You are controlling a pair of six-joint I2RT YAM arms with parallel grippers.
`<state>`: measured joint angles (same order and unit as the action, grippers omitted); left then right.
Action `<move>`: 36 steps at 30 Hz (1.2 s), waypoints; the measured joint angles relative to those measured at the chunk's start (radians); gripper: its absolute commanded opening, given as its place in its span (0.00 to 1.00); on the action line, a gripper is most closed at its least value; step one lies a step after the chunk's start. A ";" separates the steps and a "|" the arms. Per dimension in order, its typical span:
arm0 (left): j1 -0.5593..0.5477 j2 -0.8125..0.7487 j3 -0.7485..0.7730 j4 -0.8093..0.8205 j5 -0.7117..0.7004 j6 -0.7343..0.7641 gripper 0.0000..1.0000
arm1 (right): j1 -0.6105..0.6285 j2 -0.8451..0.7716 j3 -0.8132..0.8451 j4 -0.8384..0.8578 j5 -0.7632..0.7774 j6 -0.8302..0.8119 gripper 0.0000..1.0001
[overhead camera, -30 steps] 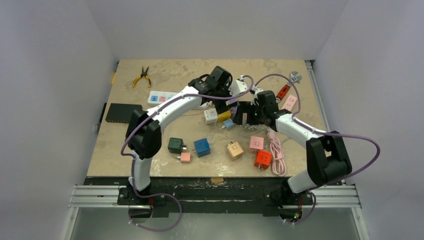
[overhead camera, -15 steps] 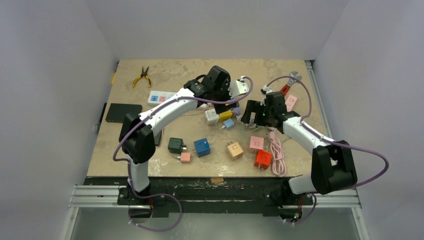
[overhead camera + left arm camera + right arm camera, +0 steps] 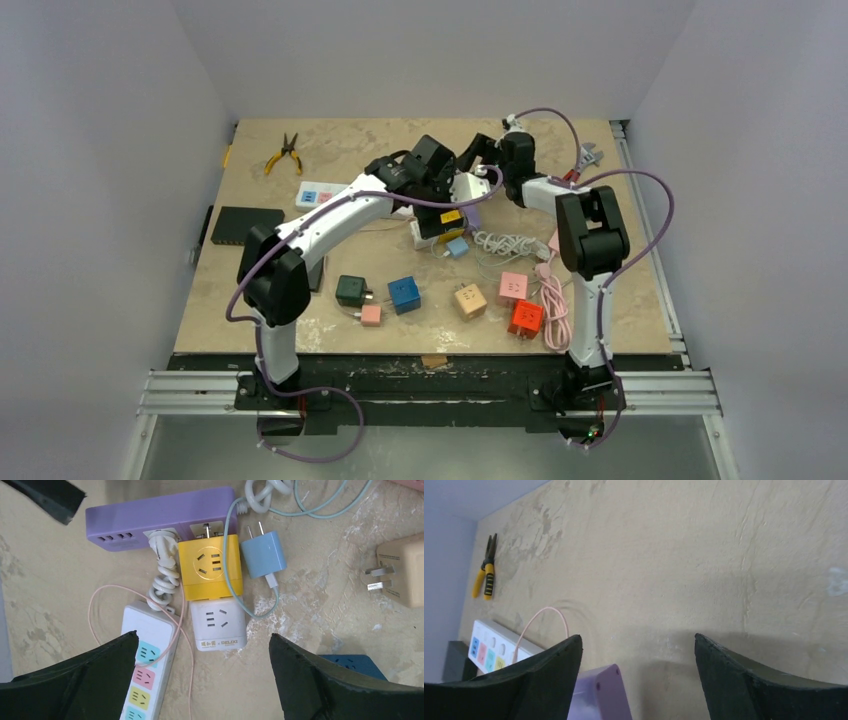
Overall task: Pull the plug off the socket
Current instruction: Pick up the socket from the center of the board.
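From above, both arms are reaching to the clutter at the middle of the bench point(image 3: 340, 140). The left gripper point(image 3: 437, 212) is hanging right over the yellow cube plug point(image 3: 452, 215). The right gripper point(image 3: 476, 152) is sitting just beyond the same cluster, on its far side. A second ago the right arm was lying low to the right of the cluster. Now its elbow is folding upright and its gripper is swinging round to the far side, while the left arm is staying over the plugs.

In the left wrist view, the left gripper point(image 3: 202, 636) is standing released, with nothing between its fingers point(image 3: 80, 680). The yellow cube is lying straight ahead of it and seated against the long side of the purple socket strip point(image 3: 150, 517). A white cube point(image 3: 218, 625) is touching the yellow cube's near face, and a loose blue charger point(image 3: 265, 555) is lying just beside it. The strip's long axis is running across the view, so the plug probably has to be pulled back toward this gripper. That makes the left arm the nearer one for the pull.

In the right wrist view, the right gripper point(image 3: 636, 639) is also standing apart and empty. It is hovering over one corner of the purple strip, probably getting ready to pin it.
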<state>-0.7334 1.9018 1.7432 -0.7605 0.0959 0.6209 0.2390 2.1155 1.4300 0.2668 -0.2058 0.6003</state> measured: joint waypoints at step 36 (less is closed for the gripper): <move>0.109 -0.077 -0.025 -0.049 0.055 -0.027 1.00 | 0.088 -0.064 0.216 -0.204 -0.026 -0.136 0.99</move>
<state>-0.6239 1.8248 1.7180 -0.8097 0.1509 0.5938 0.3271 2.0518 1.6463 0.0631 -0.2321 0.4641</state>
